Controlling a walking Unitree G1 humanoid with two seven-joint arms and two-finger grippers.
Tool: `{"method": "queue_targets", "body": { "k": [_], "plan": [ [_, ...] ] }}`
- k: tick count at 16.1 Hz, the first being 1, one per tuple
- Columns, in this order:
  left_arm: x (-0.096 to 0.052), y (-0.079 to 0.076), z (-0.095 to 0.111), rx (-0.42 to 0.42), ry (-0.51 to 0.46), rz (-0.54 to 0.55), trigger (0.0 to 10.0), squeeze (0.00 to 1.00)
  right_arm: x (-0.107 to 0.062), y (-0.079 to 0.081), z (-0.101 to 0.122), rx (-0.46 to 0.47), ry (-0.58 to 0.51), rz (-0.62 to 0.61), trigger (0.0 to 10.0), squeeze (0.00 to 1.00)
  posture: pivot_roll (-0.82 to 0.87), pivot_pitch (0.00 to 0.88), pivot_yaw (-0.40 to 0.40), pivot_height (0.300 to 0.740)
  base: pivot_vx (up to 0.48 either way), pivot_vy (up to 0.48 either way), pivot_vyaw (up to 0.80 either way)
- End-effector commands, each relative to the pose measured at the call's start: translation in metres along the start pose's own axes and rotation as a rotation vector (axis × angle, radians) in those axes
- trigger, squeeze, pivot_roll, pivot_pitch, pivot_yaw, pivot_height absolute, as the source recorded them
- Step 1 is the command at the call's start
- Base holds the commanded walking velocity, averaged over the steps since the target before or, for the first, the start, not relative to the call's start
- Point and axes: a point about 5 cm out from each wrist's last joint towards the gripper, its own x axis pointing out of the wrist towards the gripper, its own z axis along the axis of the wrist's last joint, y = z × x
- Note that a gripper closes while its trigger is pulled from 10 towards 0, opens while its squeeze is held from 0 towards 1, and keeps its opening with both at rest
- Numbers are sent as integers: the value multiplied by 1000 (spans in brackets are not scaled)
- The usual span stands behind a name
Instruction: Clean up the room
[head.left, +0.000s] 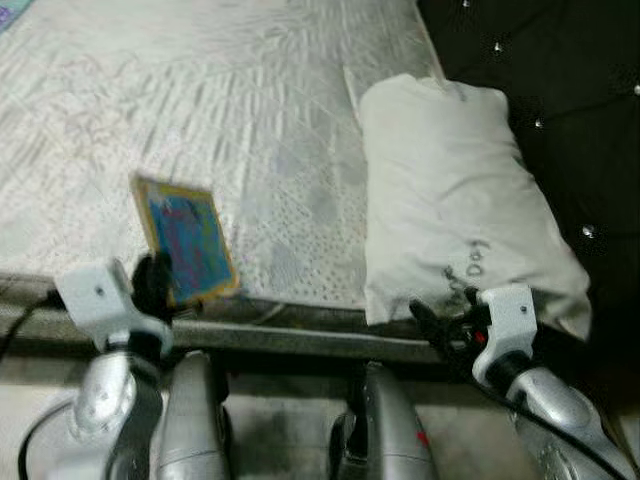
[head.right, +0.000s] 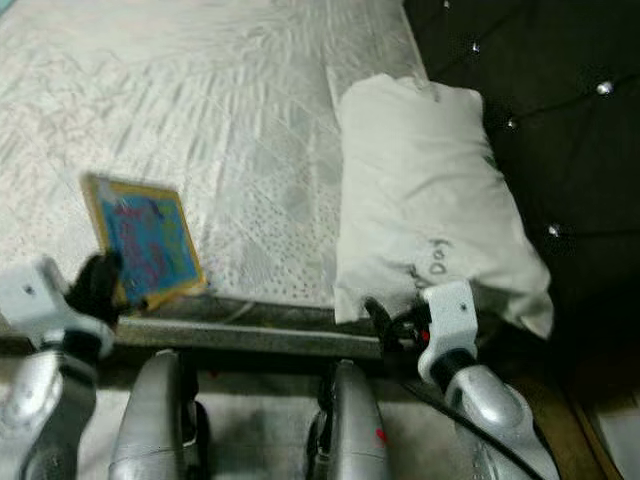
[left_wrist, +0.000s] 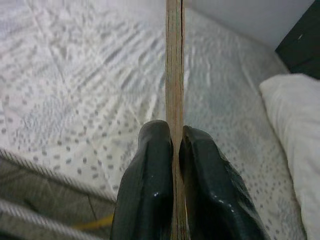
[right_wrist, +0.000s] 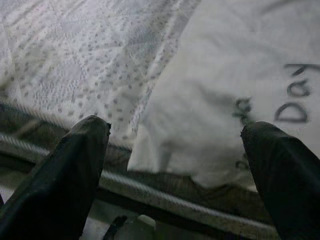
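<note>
My left gripper (head.left: 152, 272) pinched a thin book (head.left: 186, 240) by its bottom edge, upright over the bed's (head.left: 250, 140) near edge, ready to put away, while my right gripper (right_wrist: 175, 150) waited wide open near the pillow's (head.left: 450, 190) near end.

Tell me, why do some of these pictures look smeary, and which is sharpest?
Eye views: soft and blurred, the book in the left gripper smeared, the headboard nearly black with bright stud glints. Left wrist view: sharpest, fingers glossy. Right wrist view: pillow lettering legible, the right gripper's fingers dark and soft.
</note>
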Motion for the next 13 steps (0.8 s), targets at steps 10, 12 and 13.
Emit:
{"method": "queue_targets", "body": {
  "k": [10, 12, 13],
  "plan": [
    [30, 4, 6, -127, -4, -72, 10000, 0, -11, -12, 2, -26, 16, -51, 10000, 0, -101, 262, -159, 570, 0, 0, 0],
    [36, 4, 8, -144, -12, -93, 10000, 0, -10, -10, 2, -27, 17, -49, 10000, 0, -100, 262, -162, 570, 0, 0, 0],
    [44, 0, 6, -168, 0, -145, 10000, 0, -11, -10, 3, -29, 17, -49, 10000, 0, -107, 262, -172, 570, 0, 0, 0]
  ]
}}
